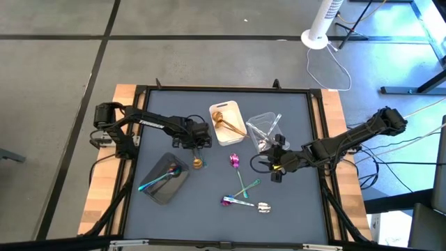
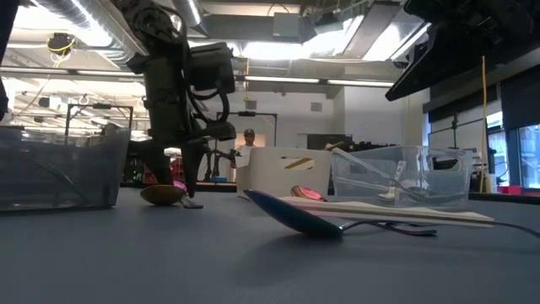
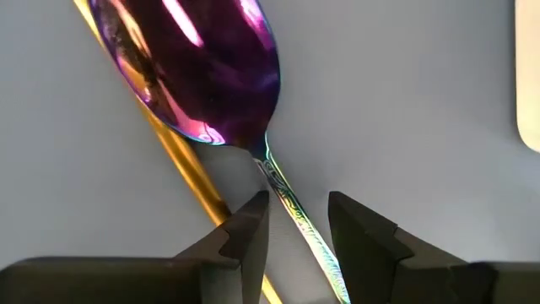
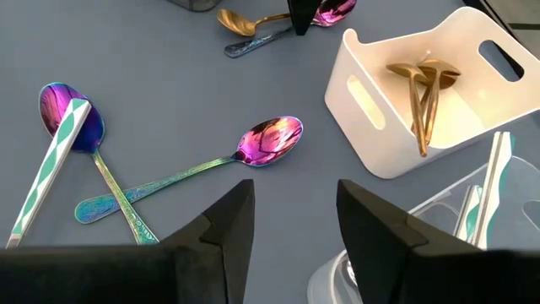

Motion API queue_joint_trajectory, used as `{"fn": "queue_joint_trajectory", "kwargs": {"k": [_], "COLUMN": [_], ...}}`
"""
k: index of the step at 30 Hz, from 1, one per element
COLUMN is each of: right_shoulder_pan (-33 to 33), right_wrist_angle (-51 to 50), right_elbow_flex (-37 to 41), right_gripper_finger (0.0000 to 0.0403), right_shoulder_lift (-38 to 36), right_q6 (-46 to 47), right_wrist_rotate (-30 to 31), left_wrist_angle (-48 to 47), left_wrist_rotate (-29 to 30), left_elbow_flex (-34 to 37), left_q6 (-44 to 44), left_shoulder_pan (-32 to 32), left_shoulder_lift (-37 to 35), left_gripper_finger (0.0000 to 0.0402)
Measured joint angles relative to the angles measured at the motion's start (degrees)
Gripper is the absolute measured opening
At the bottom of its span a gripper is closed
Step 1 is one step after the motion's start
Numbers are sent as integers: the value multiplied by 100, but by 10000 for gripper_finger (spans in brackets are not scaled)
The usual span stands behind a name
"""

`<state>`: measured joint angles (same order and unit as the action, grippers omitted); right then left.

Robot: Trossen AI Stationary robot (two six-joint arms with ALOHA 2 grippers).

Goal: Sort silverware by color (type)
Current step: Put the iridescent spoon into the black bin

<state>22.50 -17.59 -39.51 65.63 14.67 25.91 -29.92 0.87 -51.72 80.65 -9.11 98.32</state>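
My left gripper (image 3: 299, 221) is open and points down at the table in front of the white tray (image 1: 226, 122). Its fingers stand on either side of the handle (image 3: 287, 196) of an iridescent purple spoon (image 3: 202, 67), with a gap on each side. A gold spoon (image 1: 198, 163) lies crossed under the purple spoon's bowl. My right gripper (image 4: 295, 215) is open and hovers beside the clear tray (image 1: 265, 129). In front of it lie iridescent spoons (image 4: 270, 139) flat on the table. The white tray holds gold pieces (image 4: 422, 93).
A dark grey tray (image 1: 166, 178) with iridescent pieces stands at the table's left near side. A white-and-teal striped piece (image 4: 51, 169) lies over one iridescent spoon (image 4: 72, 118). A small silver piece (image 1: 263, 207) lies near the near edge. A raised black rim (image 1: 320, 139) bounds the mat.
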Motion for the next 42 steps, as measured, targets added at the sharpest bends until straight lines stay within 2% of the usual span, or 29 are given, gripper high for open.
{"fn": "queue_joint_trajectory", "kwargs": {"k": [18, 23, 32, 42], "right_shoulder_pan": [-2, -2, -1, -1], "right_wrist_angle": [-3, -4, -5, -6], "right_elbow_flex": [-1, -2, -2, -2], "right_gripper_finger": [159, 159, 159, 159], "right_shoulder_lift": [0, 0, 0, 0], "right_q6": [-1, 0, -1, -1], "right_wrist_rotate": [1, 1, 1, 2], "left_wrist_angle": [-1, -29, -73, -37], "left_wrist_rotate": [121, 134, 192, 196], "left_elbow_flex": [13, 18, 28, 28], "left_q6": [-16, -11, 0, -299], "left_shoulder_pan": [7, 6, 5, 3], "left_shoulder_lift": [17, 20, 24, 24], "left_gripper_finger": [114, 86, 11, 7]}}
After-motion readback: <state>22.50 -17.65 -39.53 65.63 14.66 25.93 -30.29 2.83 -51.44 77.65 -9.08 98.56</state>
